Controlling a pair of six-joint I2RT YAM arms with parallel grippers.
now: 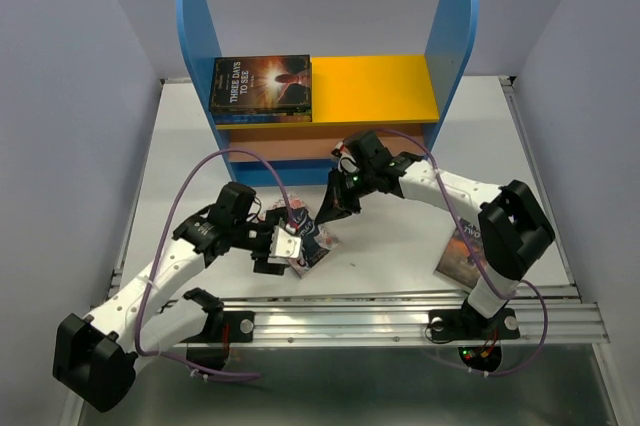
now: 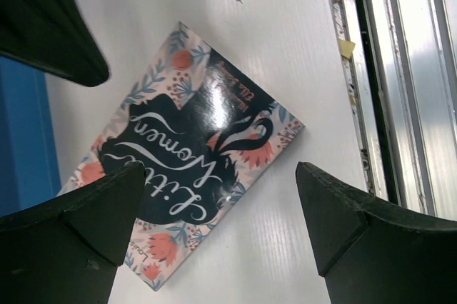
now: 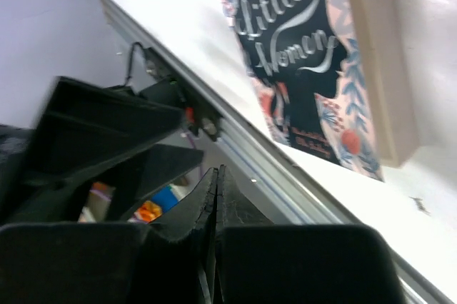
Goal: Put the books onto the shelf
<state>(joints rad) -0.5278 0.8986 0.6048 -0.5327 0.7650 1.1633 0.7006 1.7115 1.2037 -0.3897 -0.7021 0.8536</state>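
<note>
Rear left: "Three Days to See" book (image 1: 262, 83) lies flat on the shelf (image 1: 375, 86) top board, already put away. My L gripper (image 1: 285, 249) hovers w/ jaws wide apart over the Little Women book (image 2: 200, 154) on the table (image 1: 400, 256), prob. lining up a grab. White script reads "Little Women". Just right, my R gripper (image 1: 335, 204) is pressed together, empty, maybe to nudge it. Far right: another book (image 1: 458, 251), title unreadable.
</note>
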